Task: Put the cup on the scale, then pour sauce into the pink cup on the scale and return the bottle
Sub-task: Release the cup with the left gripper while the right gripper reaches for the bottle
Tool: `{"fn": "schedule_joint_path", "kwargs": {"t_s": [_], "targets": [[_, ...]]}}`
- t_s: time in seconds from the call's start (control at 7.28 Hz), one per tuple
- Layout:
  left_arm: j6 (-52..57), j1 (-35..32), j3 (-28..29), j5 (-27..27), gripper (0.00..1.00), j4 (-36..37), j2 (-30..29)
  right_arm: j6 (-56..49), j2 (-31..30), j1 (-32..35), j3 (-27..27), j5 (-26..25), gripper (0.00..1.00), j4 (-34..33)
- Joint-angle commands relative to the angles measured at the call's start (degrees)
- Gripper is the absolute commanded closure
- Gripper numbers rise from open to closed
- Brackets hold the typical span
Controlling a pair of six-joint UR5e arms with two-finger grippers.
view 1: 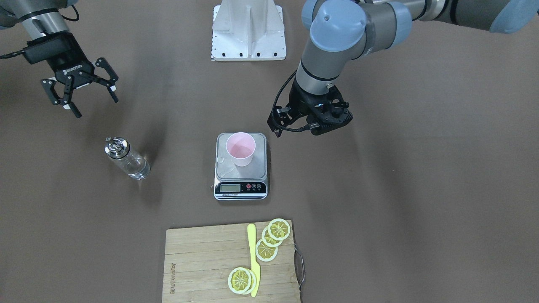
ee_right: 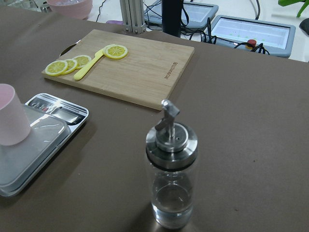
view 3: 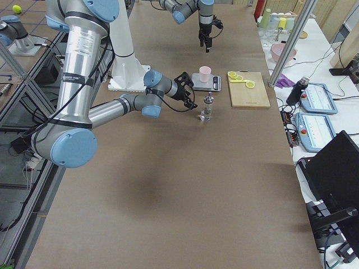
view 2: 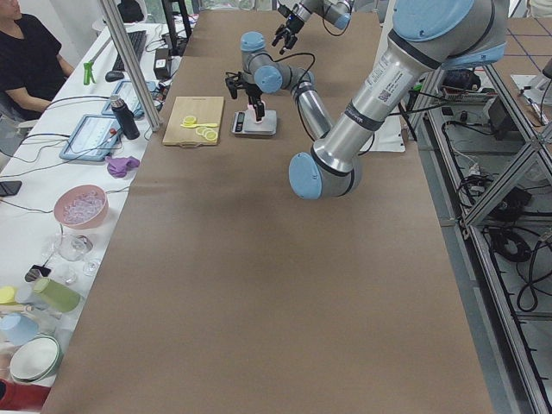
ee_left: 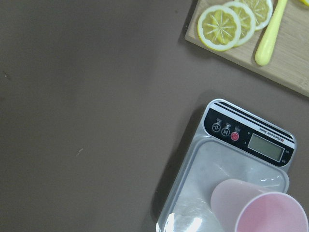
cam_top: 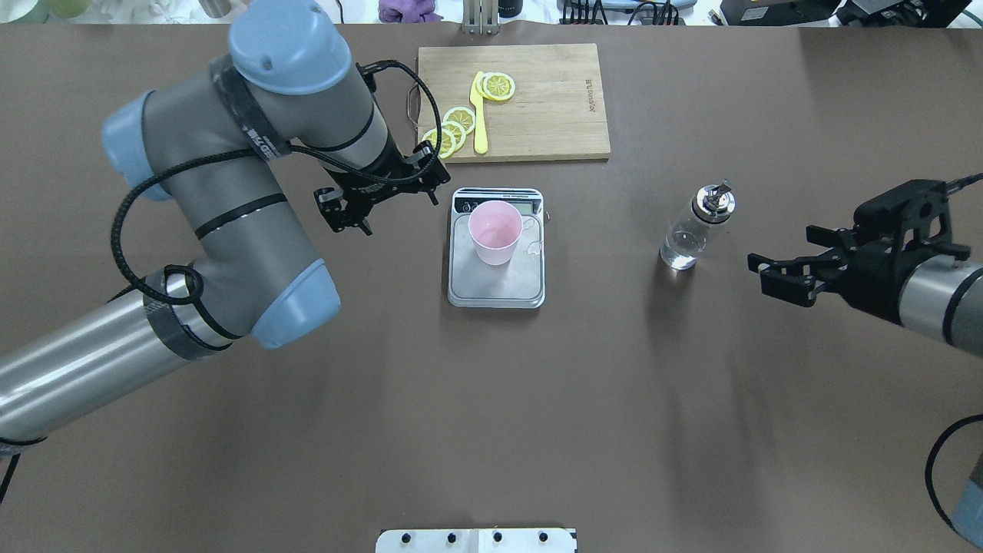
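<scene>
Nearest my right wrist camera: bottle (ee_right: 171, 179), upright on the surface, clear sauce (ee_right: 170, 205) low inside, a detail I can't read from overhead. Front and left wrist views show the scale (view 1: 223, 168) display; cup (view 1: 240, 148) stands upright on its platform. Right gripper (view 1: 96, 106): jaws spread, empty, near the bottle, not touching. Left gripper (cam_top: 380, 198): jaws look spread, empty, beside the scale. Count: one bottle, cup, scale, cutting board (view 1: 202, 261), yellow knife (view 1: 254, 261); five lemon slices (view 1: 279, 229)

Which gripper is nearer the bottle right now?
The right gripper: open, empty, with nothing between it and the bottle. The left gripper hangs on the scale's other side, farther away.
</scene>
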Motion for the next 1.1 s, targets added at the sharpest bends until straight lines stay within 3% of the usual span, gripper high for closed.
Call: {"fn": "schedule_joint_path", "kwargs": {"t_s": [0.0, 0.14, 0.27, 0.41, 0.55, 0.96], "targets": [[4.7, -2.0, -3.0, -0.7, 0.01, 0.1, 3.0, 0.0, 0.2, -6.5, -0.9, -12.1, 0.01, 0.1], [7.7, -2.2, -5.2, 0.1, 0.01, 0.1, 5.6, -0.1, 0.2, -7.5, -3.2, -13.5, 0.01, 1.8], [8.0, -2.8, -5.9, 0.2, 0.01, 0.0, 6.6, -0.4, 1.3, -8.1, -8.7, -14.3, 0.01, 8.7], [8.6, -2.9, -5.9, 0.7, 0.02, 0.0, 6.6, -1.7, 6.5, -8.0, -16.3, -17.5, 0.02, 15.5], [8.6, -2.8, -5.8, 1.0, 0.02, 0.0, 6.6, -3.0, 9.0, -7.9, -19.4, -18.5, 0.02, 16.8], [8.6, -2.8, -5.6, 1.8, 0.02, -0.1, 6.6, -5.4, 10.5, -7.5, -19.8, -19.1, 0.02, 16.9]]}}
